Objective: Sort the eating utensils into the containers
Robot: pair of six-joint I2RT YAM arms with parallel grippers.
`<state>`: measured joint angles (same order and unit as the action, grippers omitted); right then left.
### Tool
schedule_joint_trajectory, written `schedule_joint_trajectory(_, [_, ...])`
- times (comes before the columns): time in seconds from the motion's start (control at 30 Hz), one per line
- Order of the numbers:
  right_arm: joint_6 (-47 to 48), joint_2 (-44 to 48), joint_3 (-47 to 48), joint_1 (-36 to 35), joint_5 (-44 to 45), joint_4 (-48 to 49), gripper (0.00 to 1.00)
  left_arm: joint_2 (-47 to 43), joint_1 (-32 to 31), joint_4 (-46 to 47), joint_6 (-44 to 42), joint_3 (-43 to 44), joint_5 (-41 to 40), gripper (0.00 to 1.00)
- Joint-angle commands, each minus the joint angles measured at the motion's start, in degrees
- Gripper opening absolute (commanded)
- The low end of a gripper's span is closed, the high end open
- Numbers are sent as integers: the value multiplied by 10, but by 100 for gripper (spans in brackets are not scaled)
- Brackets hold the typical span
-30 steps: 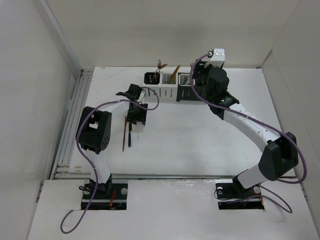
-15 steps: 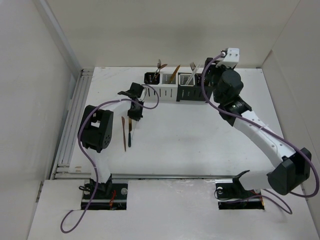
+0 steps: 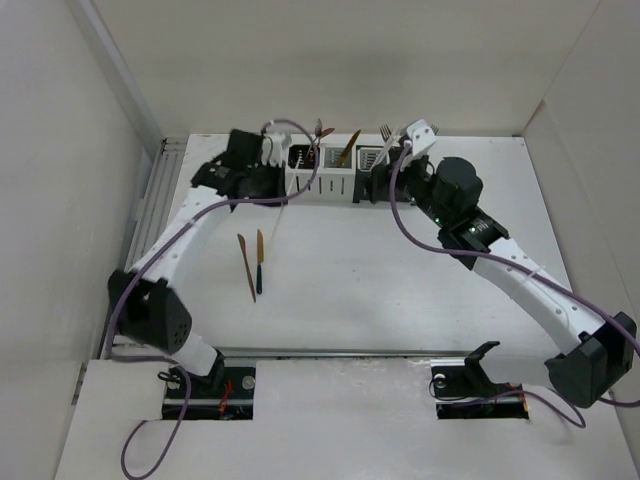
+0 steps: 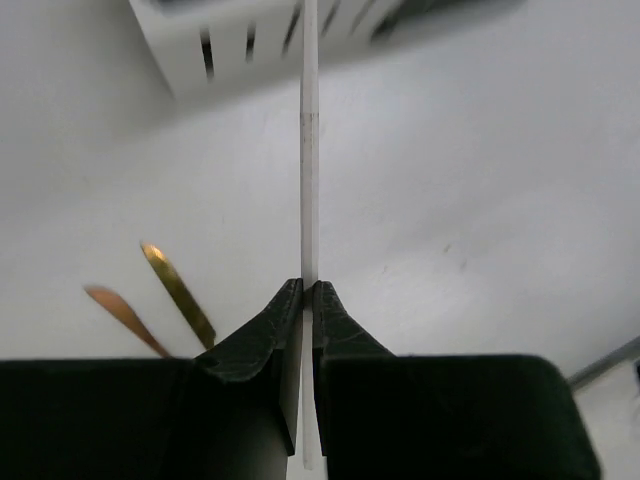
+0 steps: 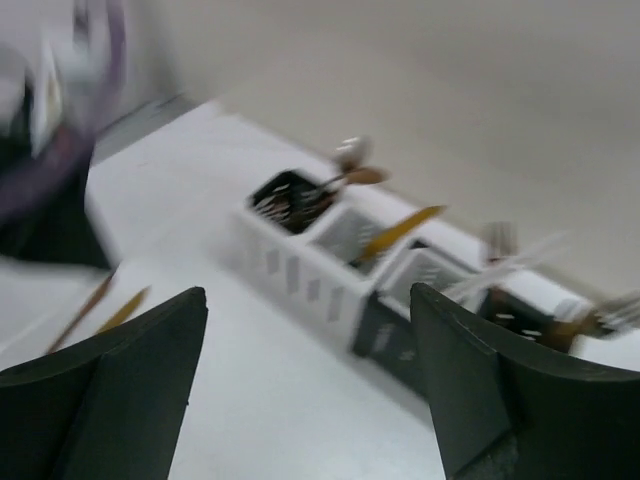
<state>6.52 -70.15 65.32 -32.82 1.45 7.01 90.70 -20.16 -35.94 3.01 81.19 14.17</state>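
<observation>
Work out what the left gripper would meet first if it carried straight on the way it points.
Probably the bare table top ahead, beyond the chopstick the left gripper holds; depth is unclear.

You have a thin white chopstick (image 4: pixel 309 150) pinched tight in your left gripper (image 4: pixel 309 292). It points straight out toward the boxes (image 3: pixel 335 184). The boxes stand in a row at the back, white on the left and black on the right. Spoons (image 3: pixel 318 131), a gold piece (image 3: pixel 348 146) and forks (image 3: pixel 385 133) stick up out of them. Two more lie flat, side by side, well in front of the boxes: a copper piece (image 3: pixel 245 265) and a gold knife (image 3: pixel 259 262) with a dark handle.
</observation>
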Motion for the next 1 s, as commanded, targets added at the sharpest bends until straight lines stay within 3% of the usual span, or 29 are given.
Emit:
schedule_joint_trajectory(0.0, [-66,-11,-16,-10,-222,-29,88,-86,0,-1,6,96,42,0])
schedule_joint_trajectory(0.03, [-124,-30,-21,-10,-237,-10,98,-93,0,4,16,106,34,0])
schedule_joint_trajectory(0.07, [-155,-38,-21,-16,-277,16,100,-93,-13,12,25,114,24,0])
schedule_joint_trajectory(0.2, [-322,-75,-55,-28,-324,237,100,-88,-37,35,44,150,-6,0])
schedule_joint_trajectory(0.23, [-359,-85,-62,-28,-324,329,100,-88,-37,35,44,155,-12,0])
schedule_joint_trajectory(0.33, [-466,-126,-56,-33,-318,457,100,-81,-44,41,44,173,-17,0])
schedule_joint_trajectory(0.47, [-478,-189,14,-53,-318,428,100,-81,-55,47,44,187,-22,0])
schedule_joint_trajectory(0.6, [-484,-255,60,-60,-323,392,90,-81,-55,53,44,187,-22,0])
schedule_joint_trajectory(0.8, [-498,-267,60,-60,-276,377,83,-94,-55,64,44,148,-28,0])
schedule_joint_trajectory(0.97, [-489,-260,60,-60,-264,347,83,-94,-55,64,44,143,-34,0])
